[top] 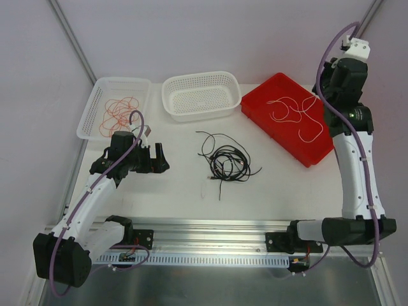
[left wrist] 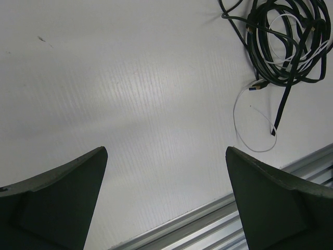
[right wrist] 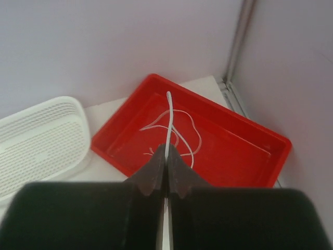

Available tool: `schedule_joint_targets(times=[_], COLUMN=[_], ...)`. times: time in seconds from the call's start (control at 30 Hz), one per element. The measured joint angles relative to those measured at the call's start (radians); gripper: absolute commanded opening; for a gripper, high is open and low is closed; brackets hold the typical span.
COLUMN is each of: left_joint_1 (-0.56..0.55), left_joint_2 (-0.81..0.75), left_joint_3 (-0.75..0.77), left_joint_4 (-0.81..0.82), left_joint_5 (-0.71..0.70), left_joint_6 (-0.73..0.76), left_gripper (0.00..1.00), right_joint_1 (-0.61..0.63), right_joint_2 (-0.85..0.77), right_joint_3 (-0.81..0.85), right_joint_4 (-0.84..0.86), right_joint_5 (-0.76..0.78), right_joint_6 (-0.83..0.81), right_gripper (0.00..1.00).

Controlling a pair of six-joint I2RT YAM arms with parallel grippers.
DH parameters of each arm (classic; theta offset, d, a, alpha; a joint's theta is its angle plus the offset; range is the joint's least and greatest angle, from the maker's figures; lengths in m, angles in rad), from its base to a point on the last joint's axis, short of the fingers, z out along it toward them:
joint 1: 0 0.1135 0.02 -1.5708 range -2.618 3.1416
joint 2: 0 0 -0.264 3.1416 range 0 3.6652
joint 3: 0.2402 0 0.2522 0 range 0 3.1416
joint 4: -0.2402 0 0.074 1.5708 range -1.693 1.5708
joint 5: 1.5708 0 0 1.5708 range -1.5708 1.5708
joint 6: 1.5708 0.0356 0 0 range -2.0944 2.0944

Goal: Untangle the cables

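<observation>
A tangle of black cables (top: 228,160) lies mid-table, with a thin white wire looped through it; both show at the top right of the left wrist view, the black cords (left wrist: 286,44) and the white wire (left wrist: 244,117). My left gripper (top: 159,158) is open and empty, left of the tangle and low over bare table (left wrist: 165,151). My right gripper (right wrist: 167,156) (top: 326,76), raised high above the red tray, is shut on a white wire (right wrist: 168,117) that hangs into the red tray (right wrist: 244,156). More white wires (top: 296,111) lie in that tray. Red-orange wires (top: 118,109) lie in the left white tray.
An empty white mesh basket (top: 201,94) stands at the back centre, between the white tray (top: 95,95) and the red tray (top: 319,153). An aluminium rail (top: 210,233) runs along the near table edge. Walls close the back and sides.
</observation>
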Motion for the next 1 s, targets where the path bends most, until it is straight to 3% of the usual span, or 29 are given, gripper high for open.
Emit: schedule_joint_targets(times=[0.2, 0.47, 0.57, 0.67, 0.7, 0.8, 0.9, 1.0], left_joint_1=[0.000, 0.001, 0.001, 0.001, 0.001, 0.001, 0.001, 0.001], left_joint_2=[0.000, 0.020, 0.029, 0.034, 0.034, 0.035, 0.035, 0.035], left_joint_3=[0.000, 0.000, 0.000, 0.000, 0.000, 0.000, 0.000, 0.000], left_joint_4=[0.000, 0.000, 0.000, 0.000, 0.000, 0.000, 0.000, 0.000], left_joint_5=[0.022, 0.045, 0.046, 0.047, 0.047, 0.048, 0.050, 0.051], left_joint_6=[0.000, 0.000, 0.000, 0.000, 0.000, 0.000, 0.000, 0.000], left_gripper=[0.99, 0.99, 0.99, 0.99, 0.99, 0.99, 0.99, 0.99], right_joint_1=[-0.203, -0.285, -0.286, -0.290, -0.294, -0.299, -0.292, -0.250], right_joint_2=[0.100, 0.241, 0.282, 0.333, 0.356, 0.374, 0.339, 0.260], right_joint_3=[-0.118, -0.177, -0.241, -0.287, -0.290, -0.305, -0.338, -0.377], right_joint_4=[0.057, 0.111, 0.135, 0.114, 0.093, 0.058, 0.039, 0.009], right_joint_5=[-0.064, -0.142, -0.156, -0.176, -0.185, -0.206, -0.213, -0.206], right_joint_6=[0.070, 0.142, 0.175, 0.213, 0.231, 0.264, 0.282, 0.286], right_gripper=[0.01, 0.03, 0.14, 0.39, 0.52, 0.67, 0.75, 0.76])
